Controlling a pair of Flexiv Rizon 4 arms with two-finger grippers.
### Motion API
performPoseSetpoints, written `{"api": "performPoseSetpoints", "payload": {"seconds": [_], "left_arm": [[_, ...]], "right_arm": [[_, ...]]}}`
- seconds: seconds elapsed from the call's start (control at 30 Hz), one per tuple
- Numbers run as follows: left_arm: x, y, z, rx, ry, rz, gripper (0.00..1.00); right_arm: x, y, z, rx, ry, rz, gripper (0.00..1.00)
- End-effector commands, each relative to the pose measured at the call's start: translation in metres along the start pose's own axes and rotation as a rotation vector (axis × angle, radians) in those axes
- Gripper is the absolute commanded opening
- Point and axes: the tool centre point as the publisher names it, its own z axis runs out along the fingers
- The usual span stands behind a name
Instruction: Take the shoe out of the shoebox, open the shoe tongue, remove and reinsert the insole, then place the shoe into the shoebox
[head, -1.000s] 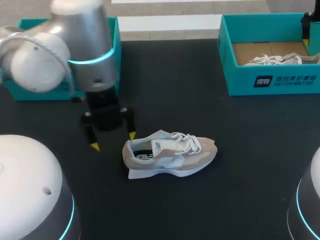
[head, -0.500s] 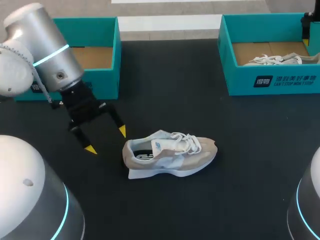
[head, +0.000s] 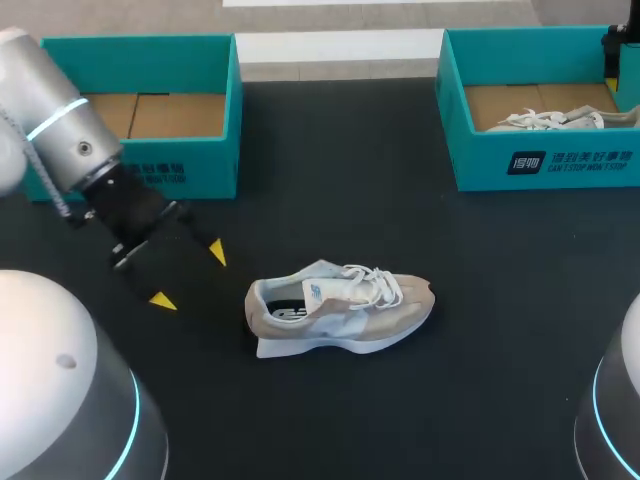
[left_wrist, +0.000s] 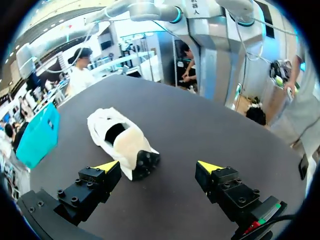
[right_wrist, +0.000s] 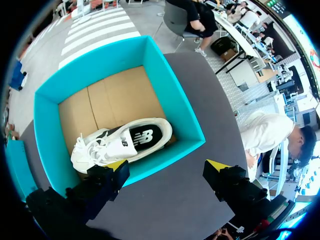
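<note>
The beige sneaker (head: 340, 308) sits on the counter (head: 350, 150), heel toward the released left pincer (head: 190, 276) nearby. It is likely light, with a soft upper; the stiffer heel collar looks the surest hold.

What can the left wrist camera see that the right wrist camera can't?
Only the left wrist view shows the beige shoe lying on the table ahead of the open left gripper, heel end nearest. Only the right wrist view shows the white shoe lying inside the teal shoebox, ahead of the open right gripper. Both show the black table.
</note>
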Motion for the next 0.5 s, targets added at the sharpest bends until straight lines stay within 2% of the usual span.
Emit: {"api": "performPoseSetpoints", "payload": {"seconds": [0.03, 0.5], "left_arm": [[0.0211, 0.0054, -0.0057, 0.105, -0.258, -0.153, 1.0], [0.0211, 0.0054, -0.0057, 0.105, -0.258, -0.153, 1.0]], "right_arm": [[0.0, 0.0003, 0.0002, 0.001, 0.001, 0.001, 1.0], [0.0, 0.0003, 0.0002, 0.001, 0.001, 0.001, 1.0]]}}
